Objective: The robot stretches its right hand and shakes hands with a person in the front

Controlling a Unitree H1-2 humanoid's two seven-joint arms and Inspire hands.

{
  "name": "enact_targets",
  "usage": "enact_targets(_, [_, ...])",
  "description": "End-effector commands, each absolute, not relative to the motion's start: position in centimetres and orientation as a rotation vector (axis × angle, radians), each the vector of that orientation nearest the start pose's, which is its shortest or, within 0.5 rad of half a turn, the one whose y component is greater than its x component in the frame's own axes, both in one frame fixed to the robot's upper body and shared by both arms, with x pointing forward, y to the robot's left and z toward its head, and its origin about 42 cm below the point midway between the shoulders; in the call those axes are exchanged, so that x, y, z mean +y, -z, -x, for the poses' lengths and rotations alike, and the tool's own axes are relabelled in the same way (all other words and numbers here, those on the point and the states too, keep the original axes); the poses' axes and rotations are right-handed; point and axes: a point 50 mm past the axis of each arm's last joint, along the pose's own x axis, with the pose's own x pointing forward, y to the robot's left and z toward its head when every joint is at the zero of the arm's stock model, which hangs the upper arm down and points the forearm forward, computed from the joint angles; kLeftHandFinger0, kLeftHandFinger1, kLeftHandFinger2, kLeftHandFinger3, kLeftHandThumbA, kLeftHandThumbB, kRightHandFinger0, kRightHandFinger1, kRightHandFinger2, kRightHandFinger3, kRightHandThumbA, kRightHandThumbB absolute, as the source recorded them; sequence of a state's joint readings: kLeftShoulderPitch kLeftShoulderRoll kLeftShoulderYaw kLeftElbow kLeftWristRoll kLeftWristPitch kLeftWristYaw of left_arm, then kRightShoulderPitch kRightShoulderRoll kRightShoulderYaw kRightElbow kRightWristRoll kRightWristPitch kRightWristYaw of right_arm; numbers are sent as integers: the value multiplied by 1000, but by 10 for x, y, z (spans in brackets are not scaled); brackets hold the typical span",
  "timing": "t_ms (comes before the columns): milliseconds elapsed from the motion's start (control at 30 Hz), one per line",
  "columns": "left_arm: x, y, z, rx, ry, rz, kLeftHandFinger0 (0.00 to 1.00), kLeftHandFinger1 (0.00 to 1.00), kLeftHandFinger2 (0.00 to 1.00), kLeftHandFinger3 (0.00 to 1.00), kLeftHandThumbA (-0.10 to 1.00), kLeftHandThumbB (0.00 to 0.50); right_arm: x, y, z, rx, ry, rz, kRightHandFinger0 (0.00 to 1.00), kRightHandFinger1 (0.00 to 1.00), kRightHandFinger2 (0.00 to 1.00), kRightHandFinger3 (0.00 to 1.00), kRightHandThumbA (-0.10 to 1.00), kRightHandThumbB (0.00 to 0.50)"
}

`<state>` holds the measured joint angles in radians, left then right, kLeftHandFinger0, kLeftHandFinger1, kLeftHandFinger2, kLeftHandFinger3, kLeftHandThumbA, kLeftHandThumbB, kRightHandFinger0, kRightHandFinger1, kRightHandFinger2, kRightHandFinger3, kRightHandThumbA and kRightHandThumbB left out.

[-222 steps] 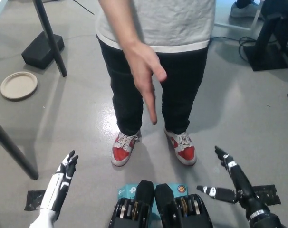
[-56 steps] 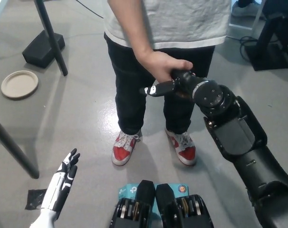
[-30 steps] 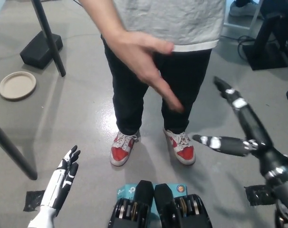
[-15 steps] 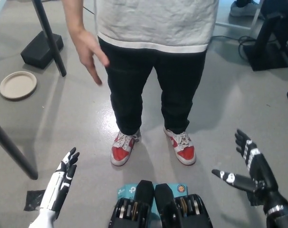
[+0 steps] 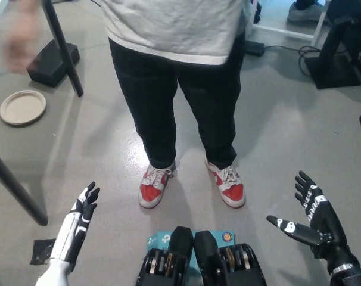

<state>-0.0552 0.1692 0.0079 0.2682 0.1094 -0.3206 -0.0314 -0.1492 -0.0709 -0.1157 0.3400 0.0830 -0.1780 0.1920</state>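
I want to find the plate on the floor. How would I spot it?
Look at the person standing in the middle, then at the grey floor toward the picture's left edge. Beside the black block lies the plate, the only round, pale tan thing.

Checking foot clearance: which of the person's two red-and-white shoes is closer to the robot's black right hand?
The shoe at picture right, which sits nearer the open right hand; the other shoe lies toward the white left hand.

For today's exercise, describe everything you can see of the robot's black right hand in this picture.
The right hand is black with white markings along its fingers and looks like hard plastic and metal. It sits at the picture's lower right, low beside the robot's body, open, with fingers spread and pointing forward and one digit out to the side. It holds nothing and touches nothing; the person's red and white shoes stand well apart from it.
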Motion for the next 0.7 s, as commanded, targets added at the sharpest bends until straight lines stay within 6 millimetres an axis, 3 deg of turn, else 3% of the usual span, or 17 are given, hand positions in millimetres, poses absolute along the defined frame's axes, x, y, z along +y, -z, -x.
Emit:
enact_targets(0, [270,-75,-303,-168,71,-281,1000,1000,1000,1000,1000,123,-249,-76,-337,-90,-114,-51,1000,1000,1000,1000,1000,154])
enact_targets(200, [271,-76,-303,-168,66,-271,1000,1000,1000,1000,1000,128,-243,-81,-334,-102,-127,-25,1000,1000,1000,1000,1000,171])
enact_targets(300, [271,-77,-305,-169,66,-273,1000,1000,1000,1000,1000,125,-239,-83,-332,-88,-144,10,1000,1000,1000,1000,1000,220])
enact_targets(567, [271,-75,-304,-168,57,-263,1000,1000,1000,1000,1000,112,-237,-82,-328,-78,-158,8,1000,1000,1000,1000,1000,211])
enact_targets(667, [271,-74,-302,-167,59,-262,1000,1000,1000,1000,1000,112,-238,-80,-327,-71,-155,25,1000,1000,1000,1000,1000,253])
